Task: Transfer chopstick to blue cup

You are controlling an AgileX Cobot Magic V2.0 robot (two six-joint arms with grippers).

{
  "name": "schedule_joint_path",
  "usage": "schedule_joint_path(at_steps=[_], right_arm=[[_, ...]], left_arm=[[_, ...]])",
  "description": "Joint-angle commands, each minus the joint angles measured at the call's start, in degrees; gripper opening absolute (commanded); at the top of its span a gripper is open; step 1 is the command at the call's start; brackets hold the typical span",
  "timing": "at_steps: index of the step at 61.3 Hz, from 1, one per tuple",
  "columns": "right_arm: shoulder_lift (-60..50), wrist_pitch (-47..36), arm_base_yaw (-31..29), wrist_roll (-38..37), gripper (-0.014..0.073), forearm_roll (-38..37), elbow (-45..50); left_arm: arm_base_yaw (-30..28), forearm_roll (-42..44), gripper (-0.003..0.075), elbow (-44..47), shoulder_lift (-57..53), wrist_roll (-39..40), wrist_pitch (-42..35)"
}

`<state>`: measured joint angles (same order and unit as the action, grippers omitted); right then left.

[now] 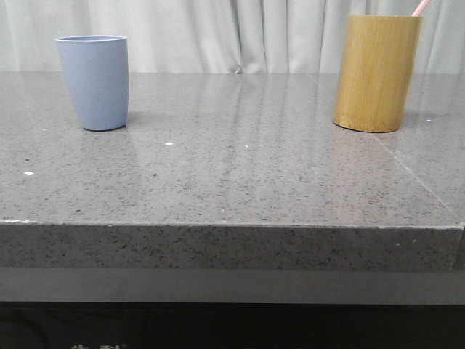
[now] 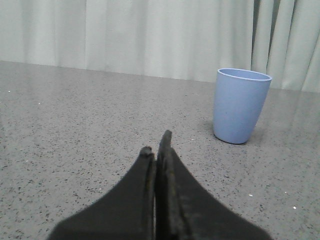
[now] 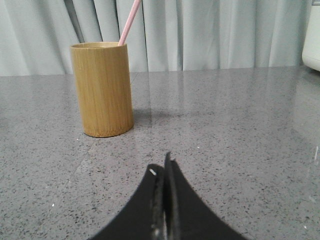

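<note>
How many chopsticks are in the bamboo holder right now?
1. A single pink chopstick leans out of the bamboo holder on the table's right side, its tip above the rim. A shorter one sitting below the rim would be hidden.

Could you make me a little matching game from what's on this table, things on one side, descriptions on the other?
Things:
1. blue cup
2. bamboo holder
3. chopstick
4. left gripper

Descriptions:
A. pink, leaning out over a rim
B. black, fingers pressed together
C. standing on the table's left side, seen from the front
D. yellow-brown, on the right side

Pairs: 1-C, 2-D, 3-A, 4-B
</note>
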<state>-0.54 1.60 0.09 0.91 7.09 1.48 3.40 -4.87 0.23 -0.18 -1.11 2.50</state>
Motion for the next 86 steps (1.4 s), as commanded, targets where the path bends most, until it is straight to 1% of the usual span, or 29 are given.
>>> schedule_joint_path(at_steps=[1,37,52,58,63,73,75,80,86], right_arm=[[-1.24,-4.42,-0.03,0.29,-0.0067,0.05,-0.19],[-1.24,-4.42,-0.03,0.29,-0.0067,0.05,-0.19],[-1.24,-5.89,-0.03,0.29,-0.0067,0.05,-0.45],[-1.24,-4.02,-0.03,0.29,-0.0067,0.05,-3.01],[-1.24,-1.23,-0.03,0.29,-0.0067,-0.4,-6.96],[0.6,5.06,-0.03,0.35,-0.0067,-4.85,-16.66],[2.28,7.34,-0.03,0.35,-0.0067,-5.81,-19.87],[5.16,11.19,-0.03,0.35,-0.0067,-5.96,-25.71],[10.16,17.71,-0.03,0.35,-0.0067,-5.96,-33.46]], left_arm=[[-0.15,-0.43,-0.0019,0.71,-1.45,0.12,-4.52],[-0.15,-0.43,-0.0019,0.71,-1.45,0.12,-4.52],[-0.15,-0.54,-0.0019,0.47,-1.45,0.12,-9.47],[-0.15,-0.15,-0.0019,-1.54,-1.3,0.12,-11.12],[-0.15,0.06,-0.0019,-5.6,-1.06,0.12,-8.49],[-0.15,0.24,-0.0019,-16.47,1.43,0.12,-0.07],[-0.15,0.34,-0.0019,-20.73,3.14,0.12,2.92],[-0.15,0.34,-0.0019,-27.06,6.54,0.12,9.17],[-0.15,0.34,-0.0019,-35.88,12.99,0.12,18.23]])
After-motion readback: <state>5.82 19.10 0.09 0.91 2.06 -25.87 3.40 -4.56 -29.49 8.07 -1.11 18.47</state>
